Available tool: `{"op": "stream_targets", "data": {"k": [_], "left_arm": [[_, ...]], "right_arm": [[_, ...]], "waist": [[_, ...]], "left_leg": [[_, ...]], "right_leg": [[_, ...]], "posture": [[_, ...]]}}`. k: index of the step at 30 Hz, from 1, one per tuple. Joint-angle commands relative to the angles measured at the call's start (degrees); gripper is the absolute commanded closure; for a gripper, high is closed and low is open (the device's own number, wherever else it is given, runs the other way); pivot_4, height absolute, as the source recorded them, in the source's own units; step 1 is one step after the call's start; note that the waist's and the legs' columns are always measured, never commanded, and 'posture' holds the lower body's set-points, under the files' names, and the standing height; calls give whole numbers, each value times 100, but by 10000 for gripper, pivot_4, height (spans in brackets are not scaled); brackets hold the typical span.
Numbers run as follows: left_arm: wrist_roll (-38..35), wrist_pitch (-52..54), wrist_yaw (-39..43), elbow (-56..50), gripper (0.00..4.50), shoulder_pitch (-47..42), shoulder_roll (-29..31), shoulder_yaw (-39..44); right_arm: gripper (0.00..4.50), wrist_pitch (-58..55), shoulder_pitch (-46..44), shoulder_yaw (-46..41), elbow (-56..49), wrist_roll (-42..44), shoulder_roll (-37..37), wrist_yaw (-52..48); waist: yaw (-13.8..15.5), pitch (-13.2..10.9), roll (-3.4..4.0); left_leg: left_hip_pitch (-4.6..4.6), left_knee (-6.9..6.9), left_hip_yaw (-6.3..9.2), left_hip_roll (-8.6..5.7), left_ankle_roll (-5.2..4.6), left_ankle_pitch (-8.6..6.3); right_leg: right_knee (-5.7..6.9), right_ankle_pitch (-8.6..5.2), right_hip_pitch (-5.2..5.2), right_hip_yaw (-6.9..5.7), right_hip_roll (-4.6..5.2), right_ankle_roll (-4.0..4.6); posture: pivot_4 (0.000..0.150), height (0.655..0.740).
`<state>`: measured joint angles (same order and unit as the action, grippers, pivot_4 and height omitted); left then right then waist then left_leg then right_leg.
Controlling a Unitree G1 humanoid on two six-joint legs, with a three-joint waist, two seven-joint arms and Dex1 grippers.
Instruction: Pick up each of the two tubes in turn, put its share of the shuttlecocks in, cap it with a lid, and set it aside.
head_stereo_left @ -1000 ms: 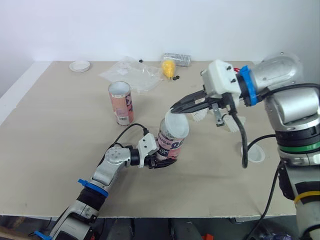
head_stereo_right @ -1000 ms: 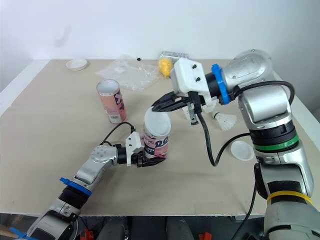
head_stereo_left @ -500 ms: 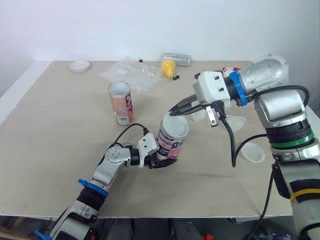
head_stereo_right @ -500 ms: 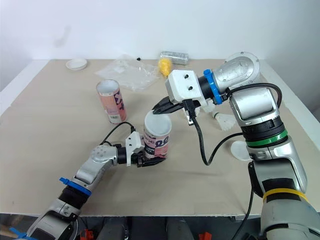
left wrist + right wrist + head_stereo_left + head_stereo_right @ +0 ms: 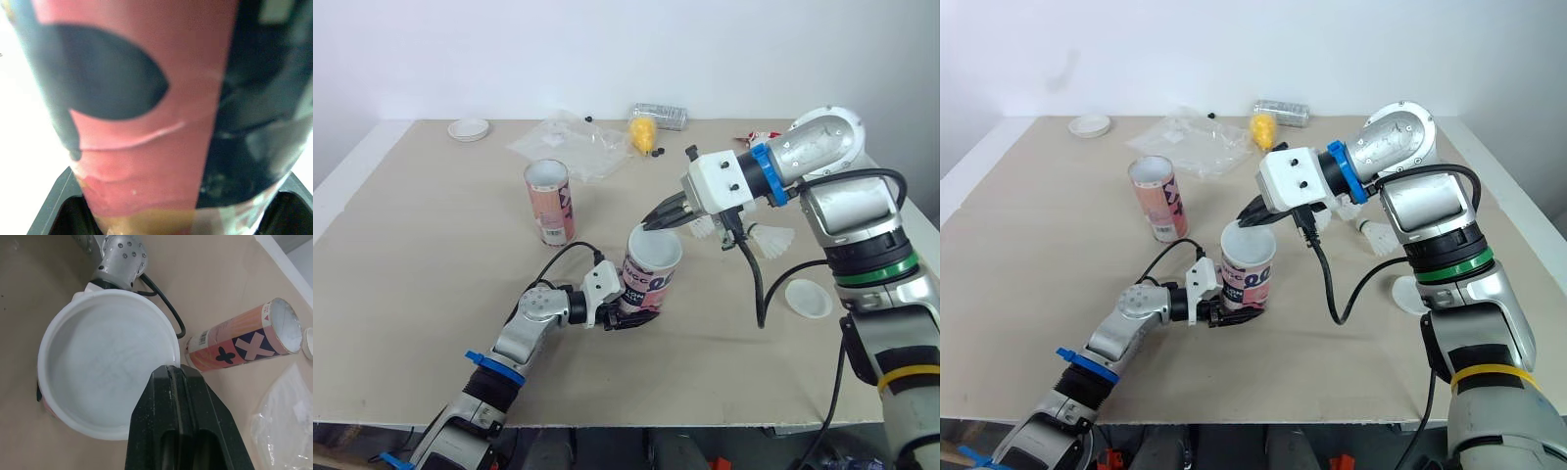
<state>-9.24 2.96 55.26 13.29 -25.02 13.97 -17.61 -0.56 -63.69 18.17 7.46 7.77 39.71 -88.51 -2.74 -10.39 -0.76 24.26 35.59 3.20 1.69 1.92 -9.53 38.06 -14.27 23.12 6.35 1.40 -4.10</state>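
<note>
Two tubes are sitting on this wide beige table (image 5: 431, 294), and all the action is happening at the nearer one. The pink cardboard tube (image 5: 644, 282) with black printing is leaning slightly near mid-table. The left pincer (image 5: 628, 315) is clamping it low on the body, closed snugly around it. The second pink tube (image 5: 549, 201) is standing upright and open-mouthed, further back toward the left.

Now the change: the right pincer (image 5: 656, 221), squeezed narrow on the rim of the round white plastic lid (image 5: 107, 382), is coming down. A second ago that lid was hanging tilted above the mouth; now it is settling flat over the opening. So capping looks to be under way for this tube, though I cannot tell whether the lid is seated fully home.

A spare white lid (image 5: 808, 298) is waiting on the table to the right. Near it, a white feathered shuttlecock (image 5: 773, 238) is lying loose.
</note>
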Motion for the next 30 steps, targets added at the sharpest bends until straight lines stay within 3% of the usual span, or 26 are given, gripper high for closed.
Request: {"op": "stream_targets", "data": {"k": [1, 13, 18, 19, 23, 30], "left_arm": [[166, 265, -154, 266, 14944, 194, 81, -19], [139, 341, -171, 216, 14944, 217, 79, -6], [129, 346, -165, 224, 14944, 204, 80, -5], [127, 349, -164, 223, 14944, 206, 86, -5], [126, 357, -158, 206, 14944, 235, 114, -4], [113, 382, -163, 183, 14944, 258, 147, 18]], "right_arm": [[44839, 118, -149, -20, 8, -34, 17, -153], [44839, 211, -116, 15, 63, -108, 87, -225], [27919, 228, -52, -73, 95, -55, 48, -118], [26359, 197, -38, -94, 99, -36, 48, -104], [26359, 6, 26, -237, 160, 72, 136, -68], [26359, -1351, -139, -953, 288, 761, 266, 279]], "waist": [[0, 0, 0], [0, 0, 0], [-1, 0, 0], [-1, 0, 0], [-2, 0, 0], [-1, -1, -1]], "left_leg": [[0, 0, 0, 0, 0, 0], [0, -4, 0, 0, 0, 0], [0, -4, 0, 0, 0, 0], [0, -5, -1, 0, 0, 0], [-1, -7, 0, 0, 0, 0], [0, -10, -1, 1, 0, 0]], "right_leg": [[0, 0, 0, 0, 0, 0], [-1, -2, 1, 0, 0, 3], [-1, -2, 2, 0, 0, 3], [-1, -2, 3, 0, 1, 3], [-1, -2, 3, 0, 0, 4], [-1, -5, 5, 0, 1, 8]], "posture": [[1500, 7400], [1500, 7400], [1500, 7400], [1500, 7400], [1500, 7400], [1500, 7400]]}}
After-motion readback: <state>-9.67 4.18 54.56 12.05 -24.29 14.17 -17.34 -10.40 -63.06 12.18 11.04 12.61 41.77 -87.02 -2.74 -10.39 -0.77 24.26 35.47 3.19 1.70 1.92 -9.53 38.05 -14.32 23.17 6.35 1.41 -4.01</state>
